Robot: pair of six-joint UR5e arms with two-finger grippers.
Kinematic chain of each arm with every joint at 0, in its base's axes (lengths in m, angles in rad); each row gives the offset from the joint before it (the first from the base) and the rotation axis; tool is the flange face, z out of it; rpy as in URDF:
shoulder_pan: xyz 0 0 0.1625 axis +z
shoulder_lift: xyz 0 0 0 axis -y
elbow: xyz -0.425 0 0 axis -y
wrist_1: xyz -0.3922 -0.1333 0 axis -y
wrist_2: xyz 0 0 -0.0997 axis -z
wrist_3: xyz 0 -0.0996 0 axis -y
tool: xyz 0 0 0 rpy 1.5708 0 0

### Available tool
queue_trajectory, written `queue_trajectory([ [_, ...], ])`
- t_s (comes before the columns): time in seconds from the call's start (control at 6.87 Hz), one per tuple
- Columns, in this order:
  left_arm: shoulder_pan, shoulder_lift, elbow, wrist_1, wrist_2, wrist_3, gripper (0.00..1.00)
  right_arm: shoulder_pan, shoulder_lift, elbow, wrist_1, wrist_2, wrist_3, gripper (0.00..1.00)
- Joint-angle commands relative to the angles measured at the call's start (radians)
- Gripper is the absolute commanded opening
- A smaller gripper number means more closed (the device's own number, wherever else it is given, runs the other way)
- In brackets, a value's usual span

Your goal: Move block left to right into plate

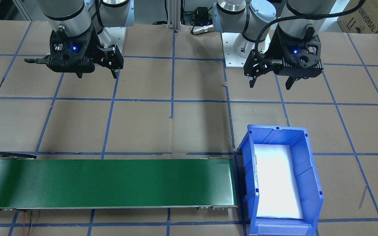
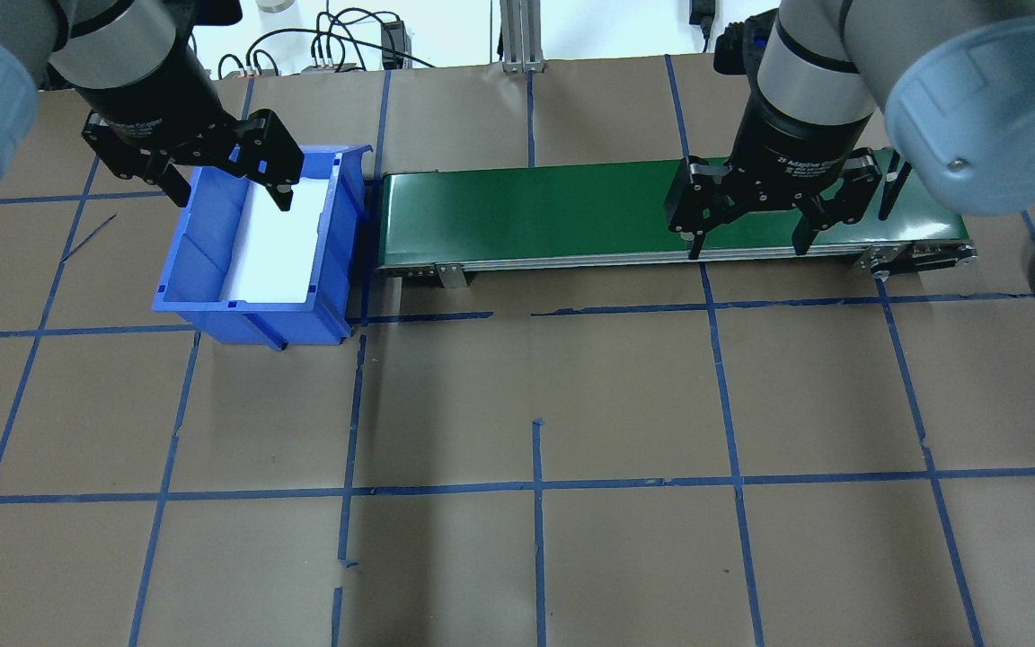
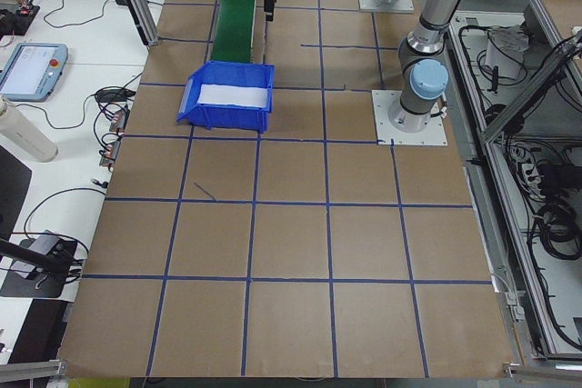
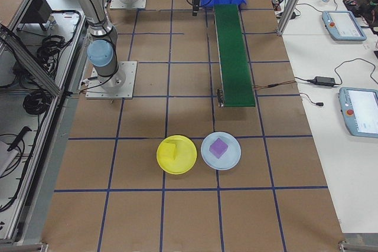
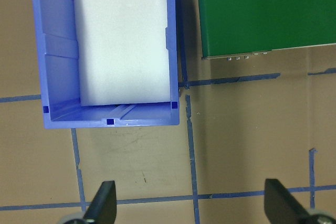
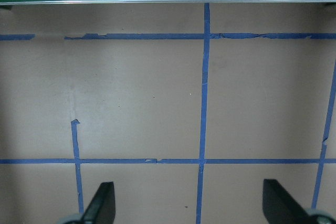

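Overhead exterior view: left gripper (image 2: 224, 188) and right gripper (image 2: 750, 242) gape empty; round pale plate (image 4: 176, 154) carries a cube.

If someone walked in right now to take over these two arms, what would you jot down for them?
Left end effector: open, empty, hanging above the blue bin.
Right end effector: open, empty, hanging by the green conveyor belt.
Yellow plate sits past the belt's end on the right arm's side, a yellow block on it. Beside it, a pale plate holds a purple block.
The bin shows only a white liner and the belt is bare.
Done: it looks like the block is in the plate. Left: apparently nothing.
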Motion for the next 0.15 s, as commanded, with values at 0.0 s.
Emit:
queue_trajectory([
  [0.0,0.001,0.0,0.002,0.002,-0.002,-0.001,1.0,-0.051,0.003,0.002,0.002,-0.003,-0.042,1.0],
])
